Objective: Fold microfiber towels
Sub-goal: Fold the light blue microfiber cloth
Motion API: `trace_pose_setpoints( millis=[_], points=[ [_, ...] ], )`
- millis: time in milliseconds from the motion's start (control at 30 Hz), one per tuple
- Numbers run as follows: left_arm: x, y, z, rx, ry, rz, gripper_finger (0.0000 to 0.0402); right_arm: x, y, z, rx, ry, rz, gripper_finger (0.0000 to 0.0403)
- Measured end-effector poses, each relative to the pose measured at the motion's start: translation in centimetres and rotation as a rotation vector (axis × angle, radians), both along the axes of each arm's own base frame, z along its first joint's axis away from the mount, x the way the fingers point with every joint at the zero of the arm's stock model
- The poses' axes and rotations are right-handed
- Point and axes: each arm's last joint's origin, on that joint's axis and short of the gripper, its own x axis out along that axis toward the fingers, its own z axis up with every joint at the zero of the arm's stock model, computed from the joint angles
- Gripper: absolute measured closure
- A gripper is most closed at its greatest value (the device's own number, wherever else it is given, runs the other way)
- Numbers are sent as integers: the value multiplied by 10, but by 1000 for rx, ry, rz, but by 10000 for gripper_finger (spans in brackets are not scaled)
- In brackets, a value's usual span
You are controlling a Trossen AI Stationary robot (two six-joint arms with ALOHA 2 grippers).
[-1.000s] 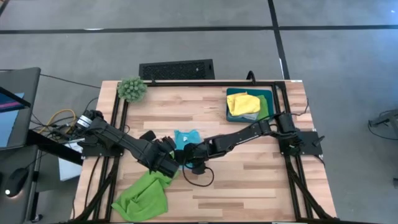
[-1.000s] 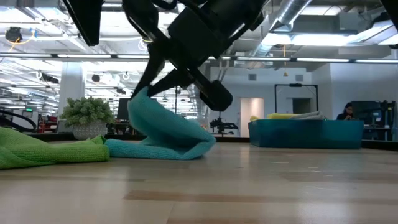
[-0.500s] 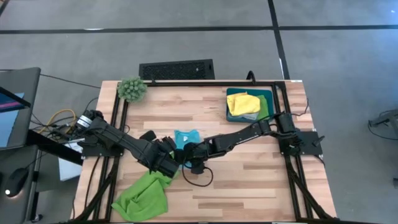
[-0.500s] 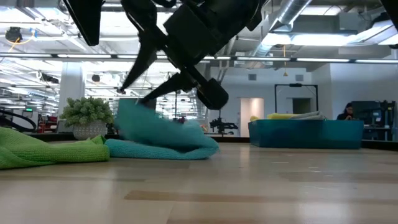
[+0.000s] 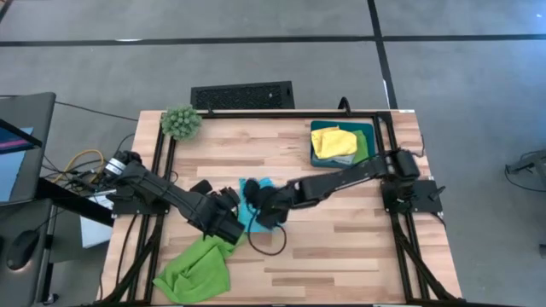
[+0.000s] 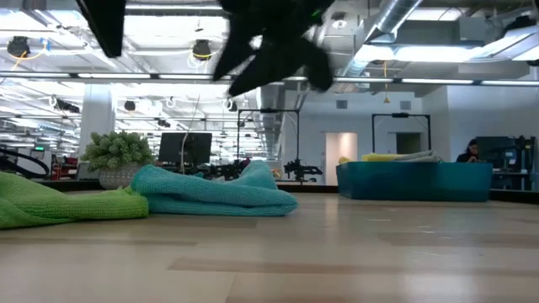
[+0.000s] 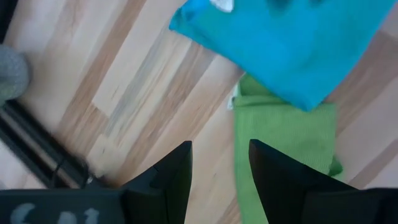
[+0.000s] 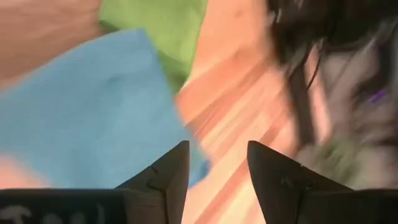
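Note:
A light blue microfiber towel [image 5: 258, 184] [image 6: 210, 192] lies crumpled on the wooden table near its middle, and no gripper touches it. My right gripper [image 5: 254, 203] [image 8: 217, 168] hangs open above it, clear of the cloth. A lime green towel [image 5: 194, 269] [image 6: 50, 202] lies bunched at the near left, its far end against the blue one. My left gripper [image 5: 230, 227] [image 7: 219, 168] stands open just left of the blue towel, over the green towel's far end, with nothing between its fingers. Yellow and green towels [image 5: 334, 141] lie in a teal tray.
The teal tray [image 5: 368, 130] stands at the far right of the table. A fuzzy green plant ball [image 5: 181, 122] sits at the far left corner. A black cable loops from my right gripper above the wood [image 5: 275, 243]. Bare wood lies toward the near right.
My right gripper has opened and let go of the blue towel, then risen and drawn a little toward the far edge. The towel's raised part has fallen, and the cloth now lies low and spread on the table.

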Motion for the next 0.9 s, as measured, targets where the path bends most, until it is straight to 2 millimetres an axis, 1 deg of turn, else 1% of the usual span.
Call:
trace_pose_setpoints(
  millis=[100, 167, 300, 400, 467, 567, 667, 733, 800, 867, 900],
  points=[
    [-7, -1, 4, 15, -1, 30, 249, -19, -11, 21, 149, 68, -133, 221],
    [-11, -4, 7, 16, -25, 47, 249, -34, -18, 32, 248, 140, -211, 223],
    [-19, -8, 14, -5, -76, 90, 251, -57, -34, 53, 561, 256, -368, 227],
    [-26, -12, 20, -23, -113, 120, 257, -68, -47, 61, 788, 332, -453, 227],
    [-30, -14, 23, -34, -143, 138, 260, -69, -54, 65, 910, 347, -503, 225],
    [-32, -16, 26, -52, -181, 175, 264, -68, -67, 63, 1028, 365, -624, 225],
    [-34, -18, 27, -55, -207, 212, 264, -66, -81, 56, 1112, 361, -761, 228],
    [-34, -18, 27, -48, -222, 223, 264, -59, -89, 43, 1168, 347, -822, 231],
    [-33, -17, 27, -46, -228, 226, 264, -63, -96, 26, 1190, 419, -909, 233],
    [-33, -17, 27, -46, -229, 230, 264, -54, -105, 20, 1245, 394, -921, 234],
    [-33, -17, 27, -46, -229, 232, 264, -54, -111, 16, 1267, 406, -964, 235]
  ],
)
